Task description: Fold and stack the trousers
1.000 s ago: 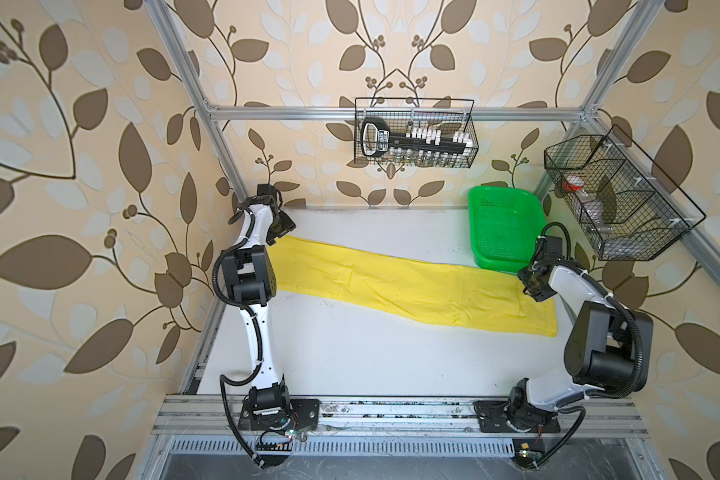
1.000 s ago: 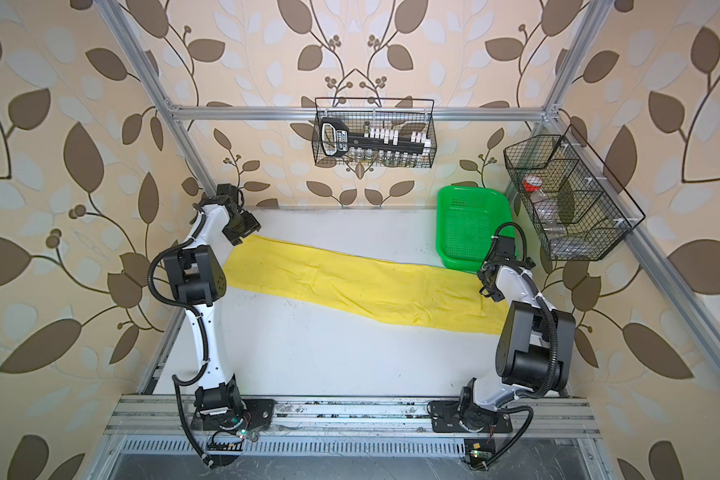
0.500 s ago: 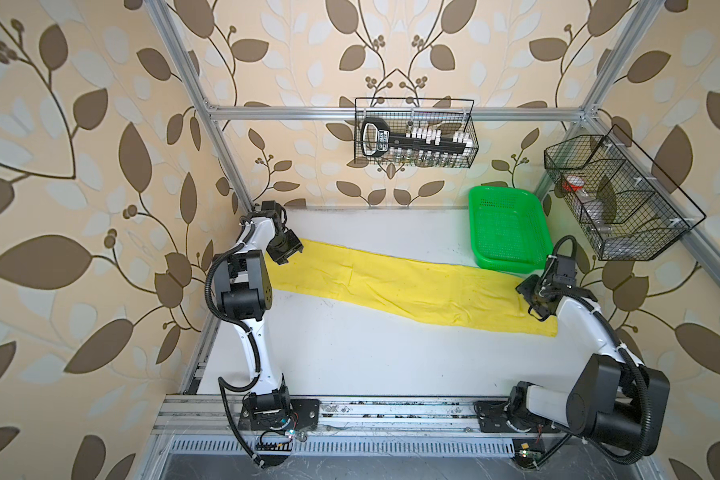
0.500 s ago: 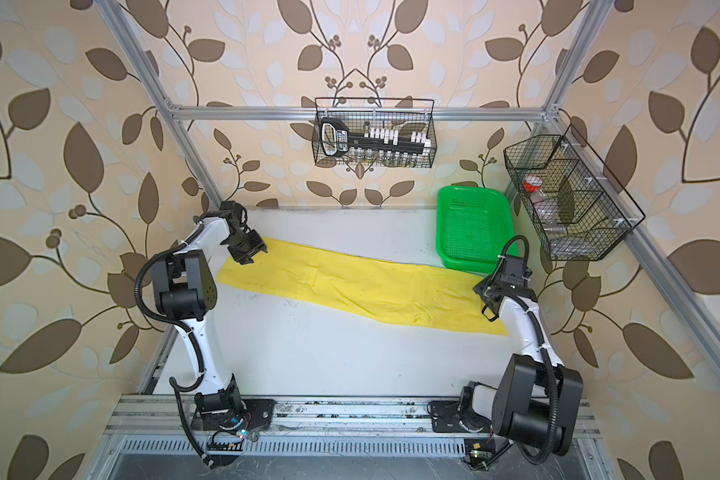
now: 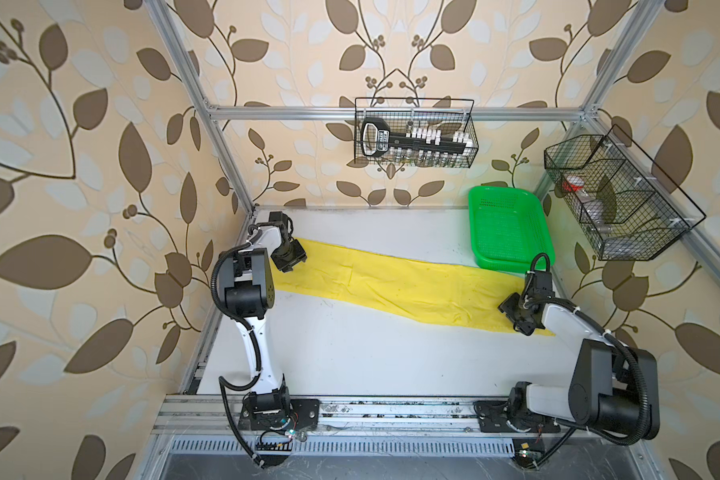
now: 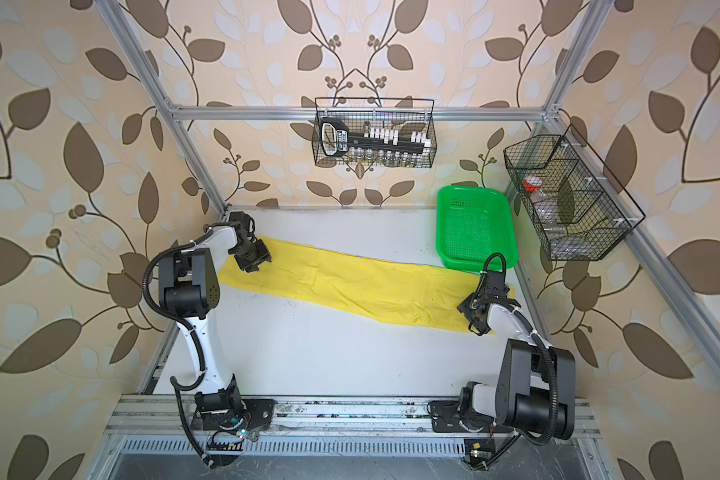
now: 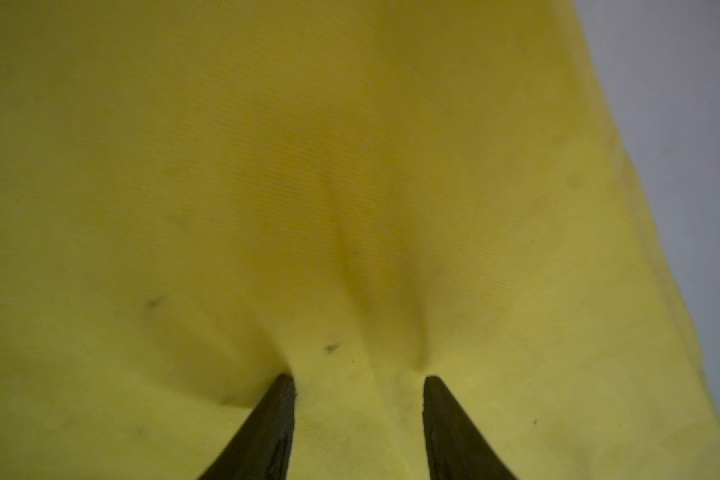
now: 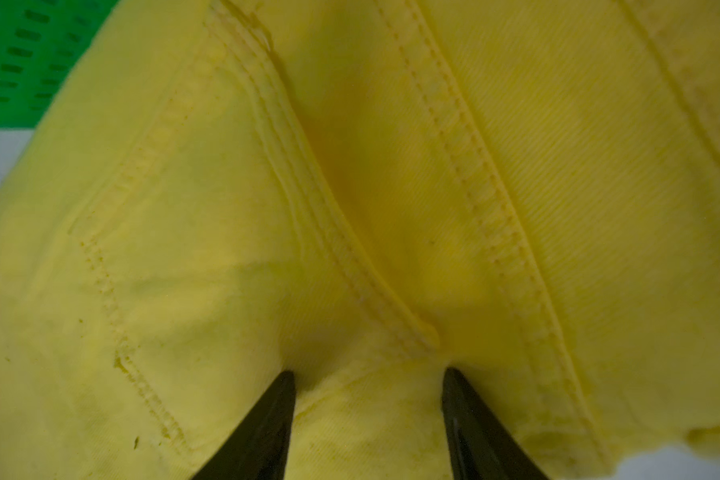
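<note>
Yellow twill puckers between my tips. Nearer, my right pincer (image 8: 368, 374), half-open, presses the pocket end of the trousers (image 5: 412, 286), which lie flat across the table (image 5: 350, 353). Farther back, my left pincer (image 7: 358, 378), half-open too, presses the leg end. I judge this readies both ends for folding; neither grips.

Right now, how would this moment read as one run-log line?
stage: before grasp | trousers: lying flat on table | left gripper: open, tips pressing cloth | right gripper: open, tips pressing cloth near pocket seam
</note>
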Available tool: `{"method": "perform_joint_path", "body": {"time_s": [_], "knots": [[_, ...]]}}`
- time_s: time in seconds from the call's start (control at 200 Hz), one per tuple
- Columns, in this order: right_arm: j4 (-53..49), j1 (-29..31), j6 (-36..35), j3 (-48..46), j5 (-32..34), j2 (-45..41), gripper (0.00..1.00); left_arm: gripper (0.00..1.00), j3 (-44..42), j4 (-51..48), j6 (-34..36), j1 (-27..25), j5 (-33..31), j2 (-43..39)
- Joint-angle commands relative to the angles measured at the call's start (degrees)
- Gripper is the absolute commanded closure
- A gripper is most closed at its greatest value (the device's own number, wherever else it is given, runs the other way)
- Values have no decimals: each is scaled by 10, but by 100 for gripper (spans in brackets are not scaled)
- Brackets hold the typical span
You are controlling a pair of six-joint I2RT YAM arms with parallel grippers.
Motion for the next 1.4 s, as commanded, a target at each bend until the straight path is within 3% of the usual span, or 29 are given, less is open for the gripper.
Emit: {"method": "perform_joint_path", "body": {"time_s": [0.0,0.32,0.43,0.62,0.79,0.95,1.12,1.25,1.394], "knots": [[-39,-16,-9,-8,33,16,42,49,-54,-45,-7,8,-49,-15],[-76,-74,-47,-6,58,35,42,48,-164,-72,-18,10,-61,-101],[-85,-82,-65,-7,74,33,42,41,-185,-85,-5,10,-61,-148],[-98,-82,-92,23,60,9,40,26,-152,-124,83,33,-96,-218],[-109,-30,-115,48,14,-60,36,26,-127,-132,199,104,-91,-224],[-92,32,-120,41,-24,-115,32,26,-92,-107,290,127,-97,-171],[-84,78,-127,38,-47,-146,30,27,-44,-83,331,141,-47,-103],[-78,105,-132,38,-64,-164,30,28,-10,-91,333,145,-21,-47],[-86,133,-135,49,-83,-174,28,32,16,-97,327,149,-38,-7]]}}
